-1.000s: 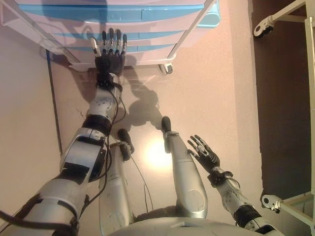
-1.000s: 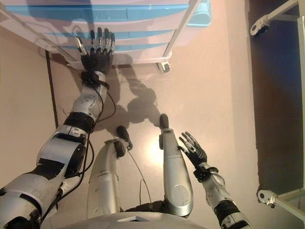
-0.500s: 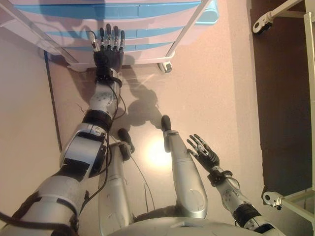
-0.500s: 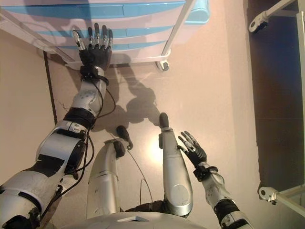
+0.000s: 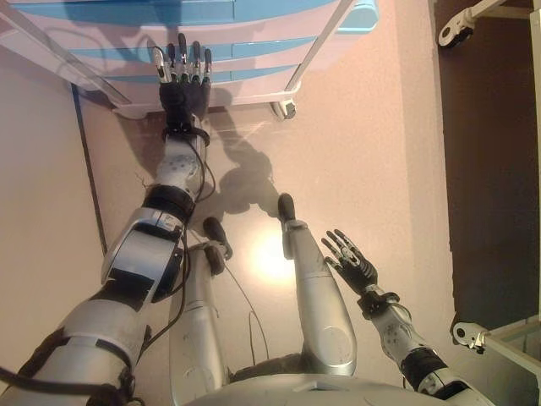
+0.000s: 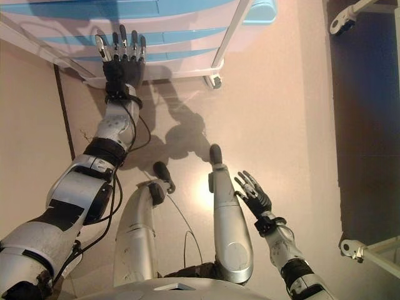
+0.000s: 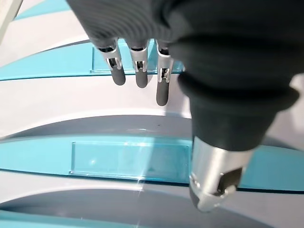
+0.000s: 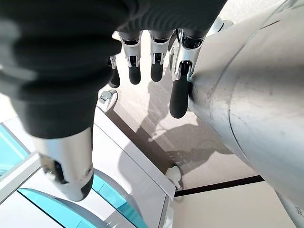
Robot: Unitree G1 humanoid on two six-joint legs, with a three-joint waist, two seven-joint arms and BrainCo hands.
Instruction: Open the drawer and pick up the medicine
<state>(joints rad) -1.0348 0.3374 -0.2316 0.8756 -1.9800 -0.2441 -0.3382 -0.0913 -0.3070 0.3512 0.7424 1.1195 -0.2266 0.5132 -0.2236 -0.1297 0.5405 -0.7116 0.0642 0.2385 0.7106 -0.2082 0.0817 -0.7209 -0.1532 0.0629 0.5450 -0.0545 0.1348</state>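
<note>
Blue-fronted drawers point(image 5: 211, 46) in the white wheeled cabinet point(image 5: 283, 106) all look closed, so you cannot see the medicine. Your left hand point(image 5: 182, 85) is stretched out with straight, spread fingers point(image 7: 137, 76) in front of the lower drawers, holding nothing. Your right hand point(image 5: 353, 264) hangs low, fingers relaxed and empty.

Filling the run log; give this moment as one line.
left hand: open, at drawer unit | right hand: open, idle | drawers shut | medicine unseen
</note>
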